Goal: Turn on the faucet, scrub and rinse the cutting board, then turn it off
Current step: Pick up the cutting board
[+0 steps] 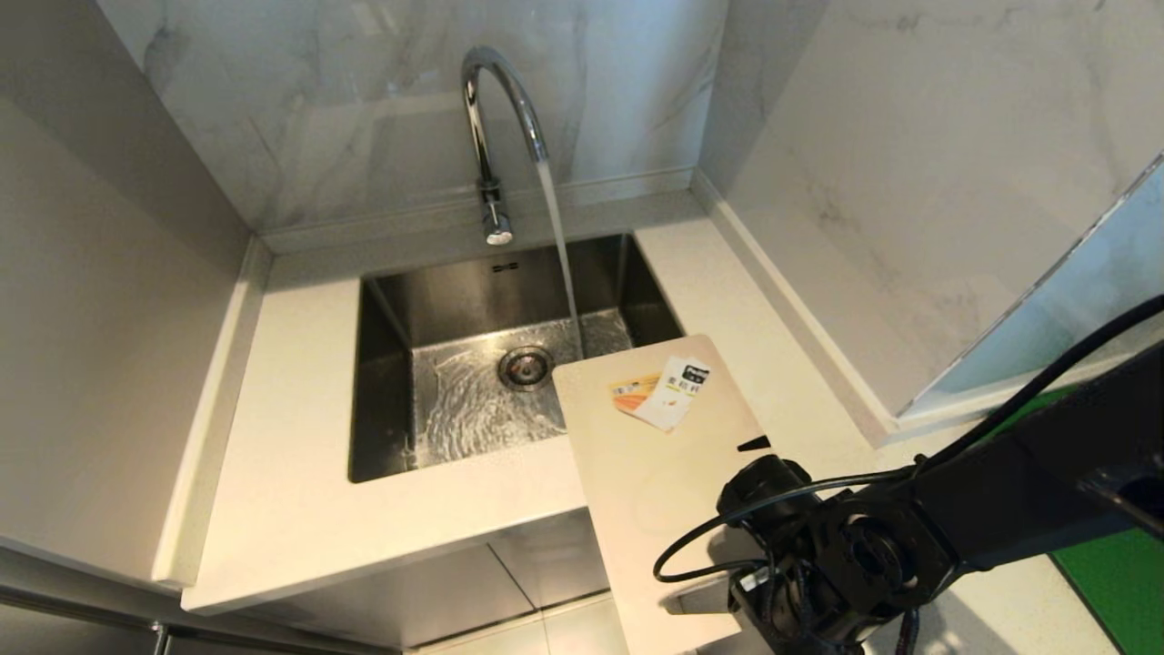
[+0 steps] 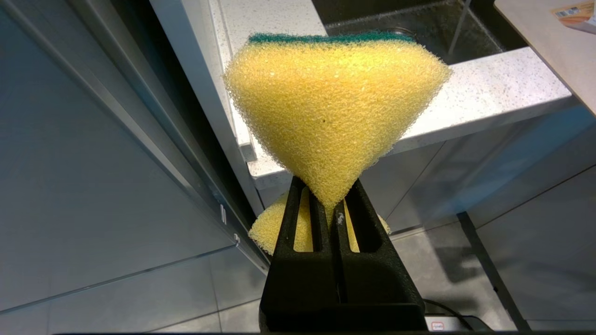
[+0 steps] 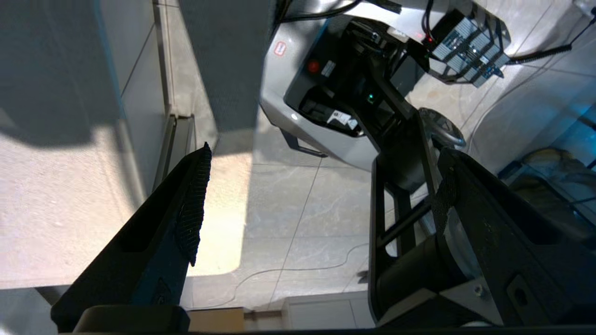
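Your faucet (image 1: 496,118) runs into the sink (image 1: 391,382); the cutting board (image 1: 655,473) overhangs the counter's front edge beside it. Your right gripper (image 3: 321,195) gapes wide near the board; your left gripper (image 2: 331,209) pinches a yellow sponge (image 2: 333,107).

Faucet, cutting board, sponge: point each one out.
Faucet (image 1: 498,86), head view, arched spout.
Cutting board (image 1: 655,473), head view, bare middle.
Sponge (image 2: 333,109), left wrist view, yellow face.

Chrome faucet (image 1: 491,118), pale beige cutting board (image 1: 655,473) with white-and-orange label (image 1: 662,391), yellow sponge (image 2: 333,111) with green top, speckled white counter (image 1: 291,473).
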Robot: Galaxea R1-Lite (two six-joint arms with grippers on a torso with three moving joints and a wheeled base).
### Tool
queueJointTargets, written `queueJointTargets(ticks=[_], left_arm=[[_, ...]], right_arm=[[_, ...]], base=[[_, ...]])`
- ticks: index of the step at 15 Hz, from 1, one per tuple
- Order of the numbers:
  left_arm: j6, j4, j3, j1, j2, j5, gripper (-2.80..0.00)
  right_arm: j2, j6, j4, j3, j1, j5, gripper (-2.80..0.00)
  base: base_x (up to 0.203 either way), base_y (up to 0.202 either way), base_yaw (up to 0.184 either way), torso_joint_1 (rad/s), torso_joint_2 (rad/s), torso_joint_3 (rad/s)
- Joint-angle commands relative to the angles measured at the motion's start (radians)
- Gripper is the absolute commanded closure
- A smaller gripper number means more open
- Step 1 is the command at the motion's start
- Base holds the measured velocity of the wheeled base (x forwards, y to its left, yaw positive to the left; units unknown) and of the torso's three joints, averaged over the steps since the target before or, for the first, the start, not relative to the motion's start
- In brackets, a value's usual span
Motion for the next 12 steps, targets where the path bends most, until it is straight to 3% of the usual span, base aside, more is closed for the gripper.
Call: queueJointTargets(ticks=[1, 12], left_arm=[[0.000, 0.000, 0.000, 0.000, 0.001, 0.000, 0.00], [0.000, 0.000, 0.001, 0.000, 0.001, 0.000, 0.00]], right_arm=[[0.028, 0.001, 0.000, -0.023, -0.010, -0.002, -2.80], [0.092, -0.042, 0.000, -0.062, -0.047, -0.001, -2.80]], base=[[0.000, 0.000, 0.000, 0.000, 0.00, 0.000], [0.000, 0.000, 0.000, 0.000, 0.00, 0.000]])
